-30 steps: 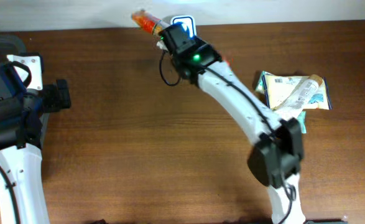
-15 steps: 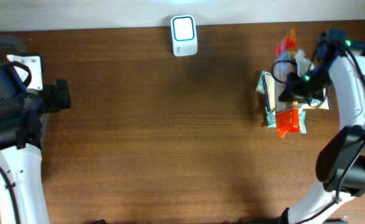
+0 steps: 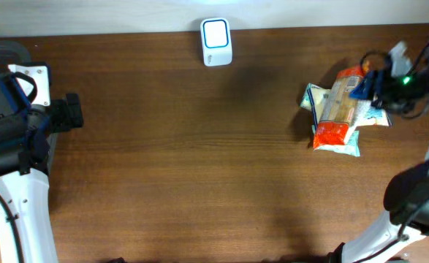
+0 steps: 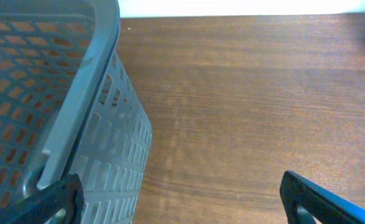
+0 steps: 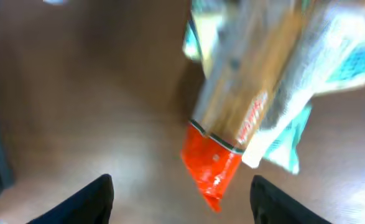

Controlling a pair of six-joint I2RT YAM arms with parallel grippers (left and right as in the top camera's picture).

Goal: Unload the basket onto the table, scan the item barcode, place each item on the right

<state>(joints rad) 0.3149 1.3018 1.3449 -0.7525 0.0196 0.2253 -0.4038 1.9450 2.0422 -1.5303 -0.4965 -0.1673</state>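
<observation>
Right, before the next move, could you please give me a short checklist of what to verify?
1. The right gripper is open with nothing between its fingers: ok.
2. The clear packet with the orange end lies on the pile of pale snack packets, apart from the fingers: ok.
3. The white scanner stands at the table's far edge with nothing in front of it: ok.
4. The left gripper is open and empty beside the grey mesh basket: ok.
5. A barcode faces up on a packet in the pile: cannot tell, as the right wrist view is blurred.
</observation>
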